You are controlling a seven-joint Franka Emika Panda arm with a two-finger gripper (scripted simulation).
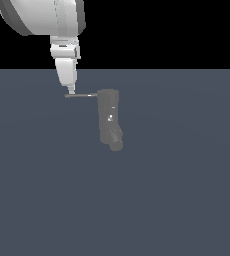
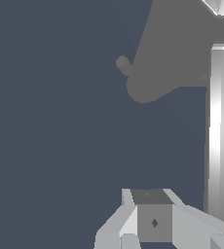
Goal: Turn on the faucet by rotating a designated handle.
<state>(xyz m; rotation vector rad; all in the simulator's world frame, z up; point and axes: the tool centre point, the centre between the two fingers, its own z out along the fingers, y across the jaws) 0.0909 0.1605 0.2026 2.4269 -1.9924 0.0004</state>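
Fingers (image 1: pixel 71 91) of the white arm sit at the far tip of the handle (image 1: pixel 80 95), on the exterior view's left; whether they are spread or pinched I cannot tell. That thin rod juts sideways from the top of the faucet (image 1: pixel 109 117), which stands mid-counter (image 1: pixel 177 200). With contact so near the rod's end, a sideways push could slide off the tip, leaving the handle unturned.

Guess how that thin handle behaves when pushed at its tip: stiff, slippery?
The handle looks like a straight thin rod, so probably stiff. It joins the top of the faucet, so it likely swings rather than slides. Its narrowness could let the hand slip off.
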